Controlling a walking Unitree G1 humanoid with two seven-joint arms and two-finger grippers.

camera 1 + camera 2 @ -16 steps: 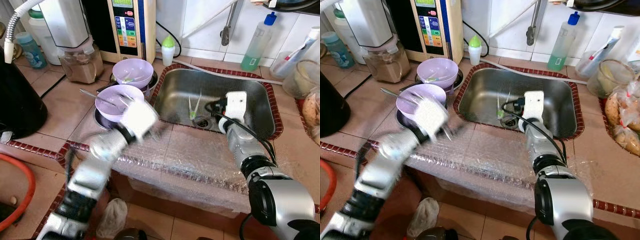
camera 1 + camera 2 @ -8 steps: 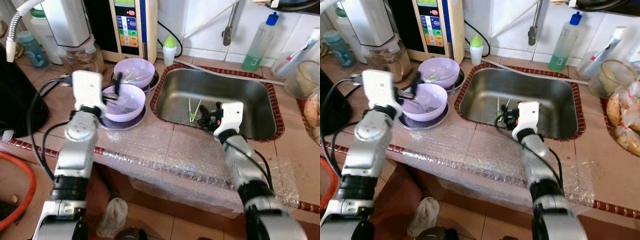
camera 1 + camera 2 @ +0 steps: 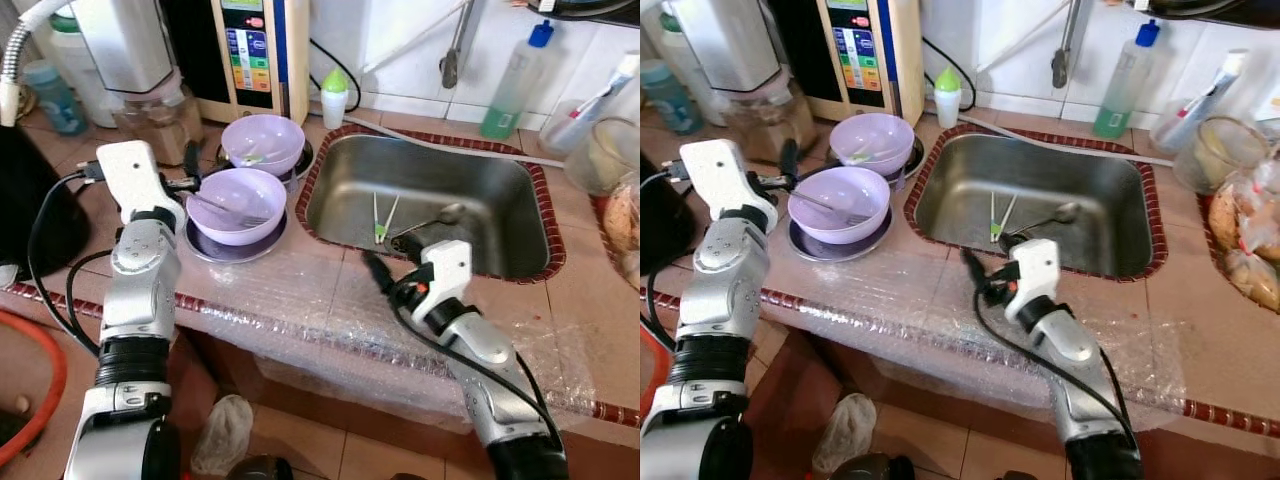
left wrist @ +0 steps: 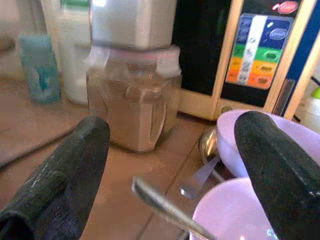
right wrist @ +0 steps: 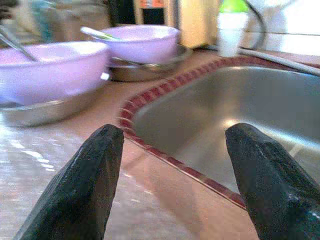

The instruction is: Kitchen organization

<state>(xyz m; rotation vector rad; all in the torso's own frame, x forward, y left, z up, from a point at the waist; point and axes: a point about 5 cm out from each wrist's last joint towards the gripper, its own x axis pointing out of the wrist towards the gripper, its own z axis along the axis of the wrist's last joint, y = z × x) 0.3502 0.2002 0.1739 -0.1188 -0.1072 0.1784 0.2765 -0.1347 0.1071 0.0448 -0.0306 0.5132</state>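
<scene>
My left claw, fingers spread, hovers beside the near lilac bowl (fork inside); my right claw gapes near the sink rim.

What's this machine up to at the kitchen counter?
It's tidying dishes by the sink. The left tool is open and empty beside the nearer purple bowl, which holds a fork and sits on a metal plate. The right tool, also open and empty, hovers over the bubble wrap at the sink's front edge. Green chopsticks and a spoon lie in the basin.
</scene>
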